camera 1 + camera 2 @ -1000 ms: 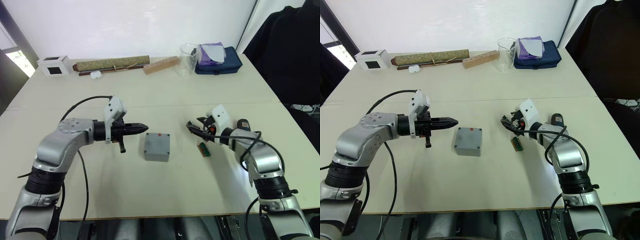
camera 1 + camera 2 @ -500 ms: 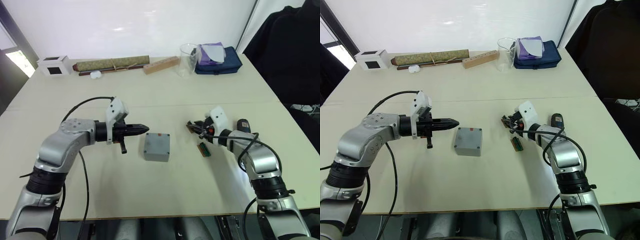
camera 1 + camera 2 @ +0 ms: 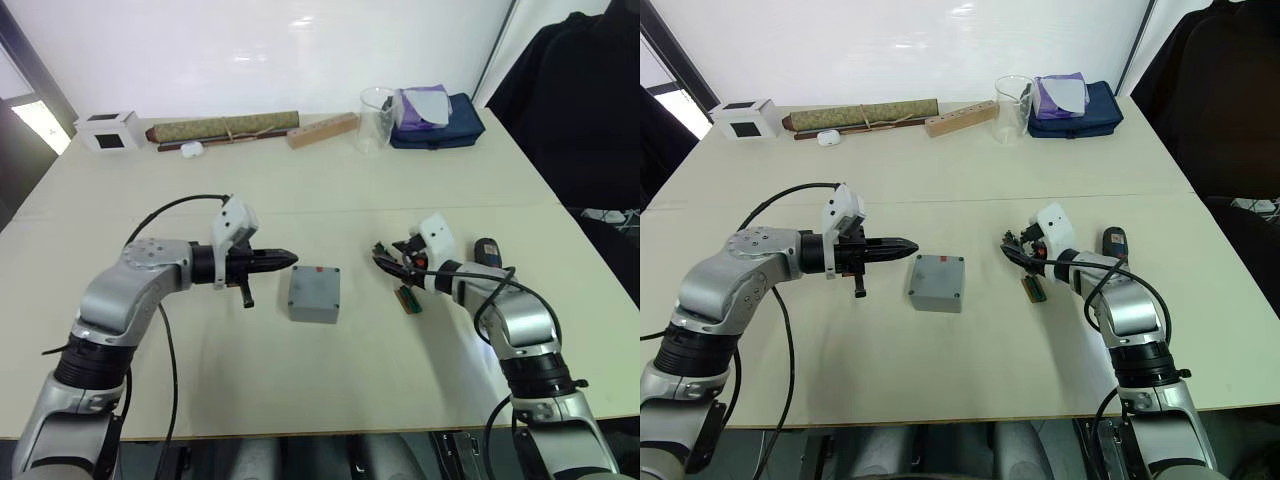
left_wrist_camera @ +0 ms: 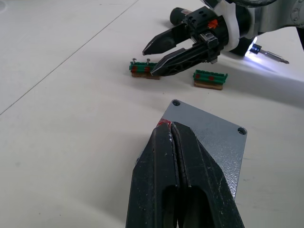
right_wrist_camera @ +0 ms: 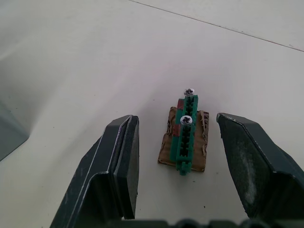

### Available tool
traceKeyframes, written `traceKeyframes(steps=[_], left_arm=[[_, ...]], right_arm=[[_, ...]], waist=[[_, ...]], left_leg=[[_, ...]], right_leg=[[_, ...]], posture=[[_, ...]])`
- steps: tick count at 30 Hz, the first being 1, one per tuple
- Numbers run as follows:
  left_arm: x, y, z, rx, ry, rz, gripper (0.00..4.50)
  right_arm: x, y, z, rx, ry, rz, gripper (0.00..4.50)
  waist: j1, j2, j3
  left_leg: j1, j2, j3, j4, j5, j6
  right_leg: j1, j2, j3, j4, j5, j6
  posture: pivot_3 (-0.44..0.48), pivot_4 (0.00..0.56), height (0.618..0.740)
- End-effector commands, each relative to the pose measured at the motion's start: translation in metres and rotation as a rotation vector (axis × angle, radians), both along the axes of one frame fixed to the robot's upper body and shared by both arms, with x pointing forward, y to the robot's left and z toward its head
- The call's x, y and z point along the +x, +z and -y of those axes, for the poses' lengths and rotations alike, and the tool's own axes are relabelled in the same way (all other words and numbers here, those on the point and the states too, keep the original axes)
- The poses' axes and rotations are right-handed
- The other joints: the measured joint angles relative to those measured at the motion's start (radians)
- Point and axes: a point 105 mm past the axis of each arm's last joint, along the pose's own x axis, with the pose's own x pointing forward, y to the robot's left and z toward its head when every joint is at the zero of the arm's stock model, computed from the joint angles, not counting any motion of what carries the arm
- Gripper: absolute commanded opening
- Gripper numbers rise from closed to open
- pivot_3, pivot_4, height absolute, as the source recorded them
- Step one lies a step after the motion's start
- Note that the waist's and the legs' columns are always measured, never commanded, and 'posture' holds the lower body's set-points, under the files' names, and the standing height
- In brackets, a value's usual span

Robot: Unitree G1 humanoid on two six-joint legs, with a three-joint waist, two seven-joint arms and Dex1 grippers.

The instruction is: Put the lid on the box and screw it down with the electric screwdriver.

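Right gripper (image 5: 183, 142): jaws wide, empty, straddling green screw strip (image 5: 186, 137); risk of knocking screws. Left gripper (image 4: 174, 137): jaws closed, empty, over box (image 3: 314, 293).

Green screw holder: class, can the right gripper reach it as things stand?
Probably yes. The right gripper hangs open with the green screw holder lying between its fingers, nothing in between.

I work in a lab or office test room: a wide pale table (image 3: 330, 370) against a plain white wall (image 3: 250, 50), with a wooden block with holes, glass beaker (image 3: 374, 120) and small green terminal blocks (image 5: 186, 137) lying around.
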Motion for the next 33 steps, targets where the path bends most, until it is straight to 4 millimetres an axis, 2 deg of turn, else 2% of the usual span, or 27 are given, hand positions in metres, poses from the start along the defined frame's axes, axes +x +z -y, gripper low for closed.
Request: traceKeyframes(steps=[1, 4, 7, 25, 26, 28, 33], left_arm=[[-0.0029, 0.0018, 0.0019, 0.005, -0.020, 0.024, 0.00], [-0.0029, 0.0017, 0.0019, 0.007, -0.020, 0.024, 0.00], [-0.0028, 0.0019, 0.0018, 0.007, -0.020, 0.025, 0.00], [-0.0030, -0.0028, 0.0036, 0.026, -0.031, 0.023, 0.00], [-0.0030, -0.0028, 0.0035, 0.026, -0.031, 0.023, 0.00], [-0.0032, -0.0032, 0.0034, 0.027, -0.032, 0.022, 0.00], [-0.0034, -0.0031, 0.0032, 0.026, -0.033, 0.021, 0.00]], right_arm=[[0.0041, 0.0145, -0.0011, 0.028, 0.000, 0.048, 2.84], [0.0047, 0.0143, -0.0009, 0.030, -0.004, 0.048, 2.21], [0.0050, 0.0143, -0.0007, 0.031, -0.006, 0.048, 0.96], [0.0072, 0.0162, -0.0004, 0.035, -0.015, 0.062, 0.96], [0.0072, 0.0162, -0.0005, 0.034, -0.014, 0.062, 0.44], [0.0074, 0.0165, -0.0005, 0.035, -0.016, 0.063, 0.05], [0.0066, 0.0205, 0.0002, 0.040, -0.016, 0.075, 0.05]], waist=[[0.000, 0.000, 0.000], [0.000, 0.000, 0.000], [0.000, 0.000, 0.000], [0.000, 0.000, 0.000], [0.000, 0.000, 0.000], [0.000, 0.000, 0.000], [0.000, 0.000, 0.000]], left_leg=[[0.000, 0.000, 0.000, 0.000, 0.000, 0.000], [0.000, 0.000, 0.000, 0.000, 0.000, 0.000], [0.000, 0.000, 0.000, 0.000, 0.000, 0.000], [0.000, 0.000, 0.000, 0.000, 0.000, 0.000], [0.000, 0.000, 0.000, 0.000, 0.000, 0.000], [0.000, 0.000, 0.000, 0.000, 0.000, 0.000], [0.000, 0.000, 0.000, 0.000, 0.000, 0.000]], right_leg=[[0.000, 0.000, 0.000, 0.000, 0.000, 0.000], [0.000, 0.000, 0.000, 0.000, 0.000, 0.000], [0.000, 0.000, 0.000, 0.000, 0.000, 0.000], [0.000, 0.000, 0.000, 0.000, 0.000, 0.000], [0.000, 0.000, 0.000, 0.000, 0.000, 0.000], [0.000, 0.000, 0.000, 0.000, 0.000, 0.000], [0.000, 0.000, 0.000, 0.000, 0.000, 0.000]], posture=[[0.000, 0.150, 0.740], [0.000, 0.150, 0.740], [0.000, 0.150, 0.740], [0.000, 0.150, 0.740], [0.000, 0.150, 0.740], [0.000, 0.150, 0.740], [0.000, 0.150, 0.740]])
